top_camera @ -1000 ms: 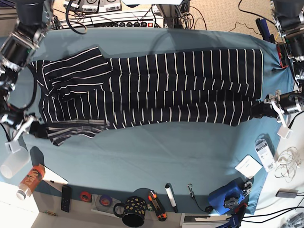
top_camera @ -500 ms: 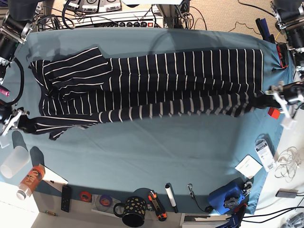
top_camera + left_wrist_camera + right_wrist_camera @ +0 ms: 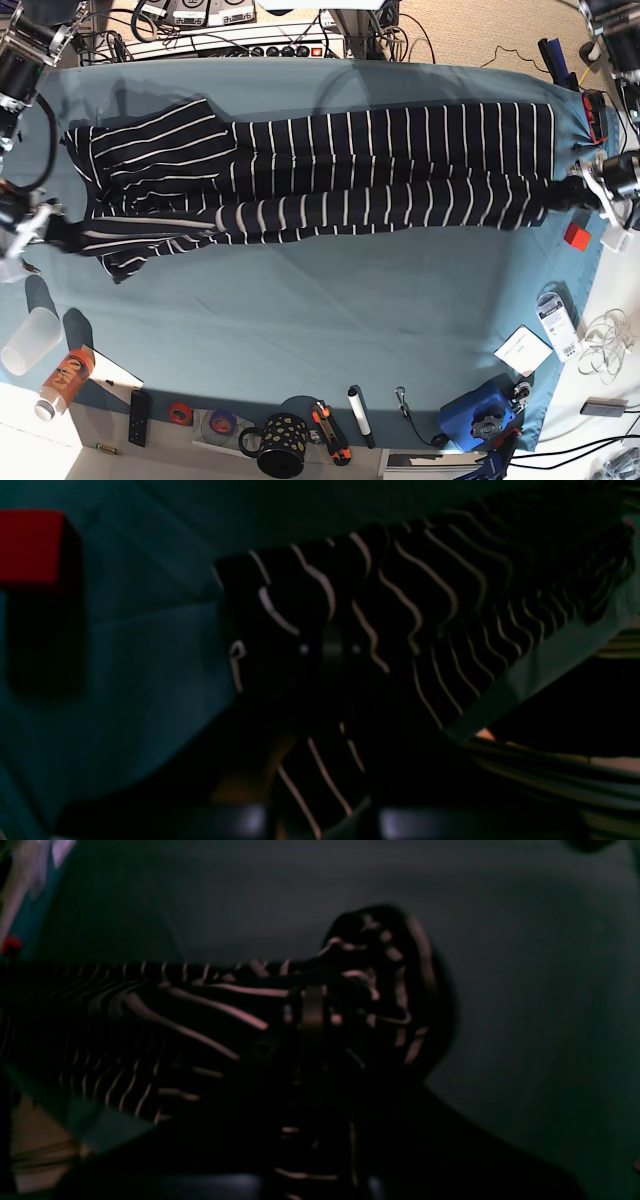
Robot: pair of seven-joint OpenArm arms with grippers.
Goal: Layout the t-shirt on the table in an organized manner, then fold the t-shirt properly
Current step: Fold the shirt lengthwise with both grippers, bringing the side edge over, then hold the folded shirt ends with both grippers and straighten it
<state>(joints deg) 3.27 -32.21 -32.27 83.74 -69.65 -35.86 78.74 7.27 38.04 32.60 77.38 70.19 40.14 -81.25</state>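
The t-shirt, dark with thin white stripes, lies stretched lengthwise across the teal table. Its near long edge is raised and doubled over the body as a taut band. My left gripper is shut on the hem corner at the right end. The left wrist view shows bunched striped t-shirt cloth pinched at that gripper. My right gripper is shut on the shoulder end at the left. In the right wrist view, a wad of t-shirt fabric wraps that gripper.
A small red block sits near the left gripper, also seen as a red block. Along the near edge: plastic cup, orange bottle, remote, spotted mug, marker, blue device, paper cards.
Both grippers have carried the shirt's near edge toward the far side. The lifted band now lies over the body, and the shirt looks narrower. The red block has come into sight.
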